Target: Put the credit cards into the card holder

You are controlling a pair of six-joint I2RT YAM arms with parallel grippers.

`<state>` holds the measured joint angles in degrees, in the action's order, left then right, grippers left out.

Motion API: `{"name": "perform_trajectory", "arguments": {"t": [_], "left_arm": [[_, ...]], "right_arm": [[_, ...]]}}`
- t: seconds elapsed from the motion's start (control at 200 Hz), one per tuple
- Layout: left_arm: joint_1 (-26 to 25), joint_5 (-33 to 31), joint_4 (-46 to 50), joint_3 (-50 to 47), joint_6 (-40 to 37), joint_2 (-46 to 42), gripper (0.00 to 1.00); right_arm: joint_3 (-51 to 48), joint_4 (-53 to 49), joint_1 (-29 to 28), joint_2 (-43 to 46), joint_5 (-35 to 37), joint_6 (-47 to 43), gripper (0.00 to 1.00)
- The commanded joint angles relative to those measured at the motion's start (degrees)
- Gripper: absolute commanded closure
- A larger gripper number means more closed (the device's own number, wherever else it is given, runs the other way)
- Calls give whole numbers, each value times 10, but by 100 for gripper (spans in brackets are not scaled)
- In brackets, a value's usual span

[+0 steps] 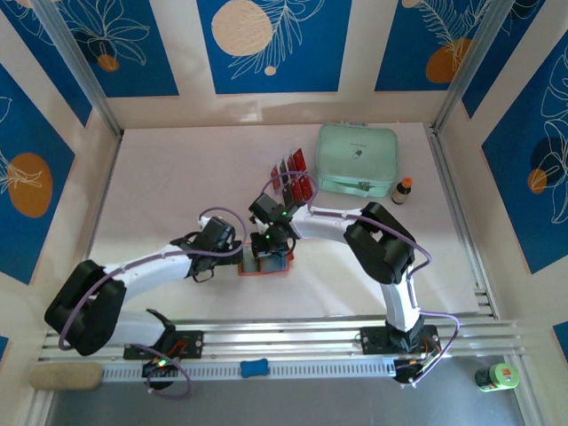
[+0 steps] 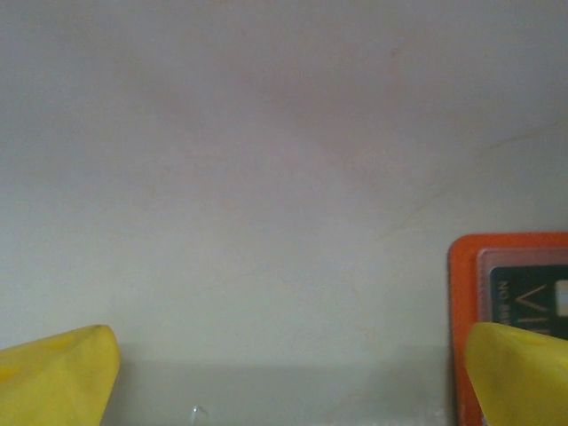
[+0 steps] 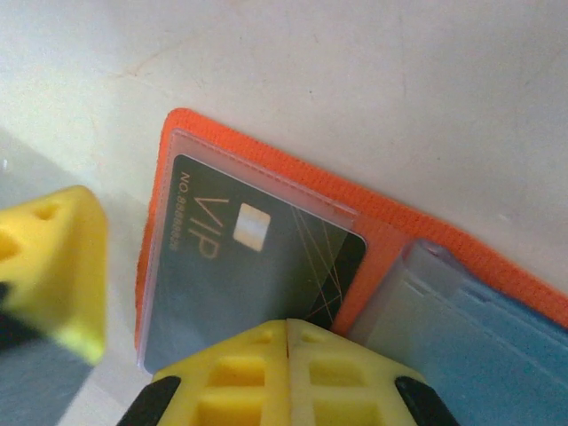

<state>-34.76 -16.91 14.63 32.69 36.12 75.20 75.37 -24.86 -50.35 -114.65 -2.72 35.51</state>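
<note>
— Right gripper (image 3: 286, 335)?
— Mine is closed tight, tips meeting at the near edge of the black card (image 3: 257, 266). Can't tell if it's pinched. Card sits in the clear sleeve of the open wallet (image 3: 266, 149), mid-table.
— Left gripper (image 2: 288, 359)?
— Spread wide, empty, one finger over the wallet's corner.

Gold "VIP" on black card (image 3: 266, 266), "NO" beside it, digits blurred
</note>
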Motion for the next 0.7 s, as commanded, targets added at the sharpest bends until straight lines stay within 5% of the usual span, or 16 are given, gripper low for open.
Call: {"name": "perform_trajectory", "arguments": {"t": [0.0, 0.695], "left_arm": [[16, 9, 26, 18, -5, -26, 0], [13, 65, 48, 67, -4, -69, 0]], "right_arm": [[-3, -19, -1, 12, -1, -4, 100], [-85, 5, 62, 137, -1, -10, 97]]}}
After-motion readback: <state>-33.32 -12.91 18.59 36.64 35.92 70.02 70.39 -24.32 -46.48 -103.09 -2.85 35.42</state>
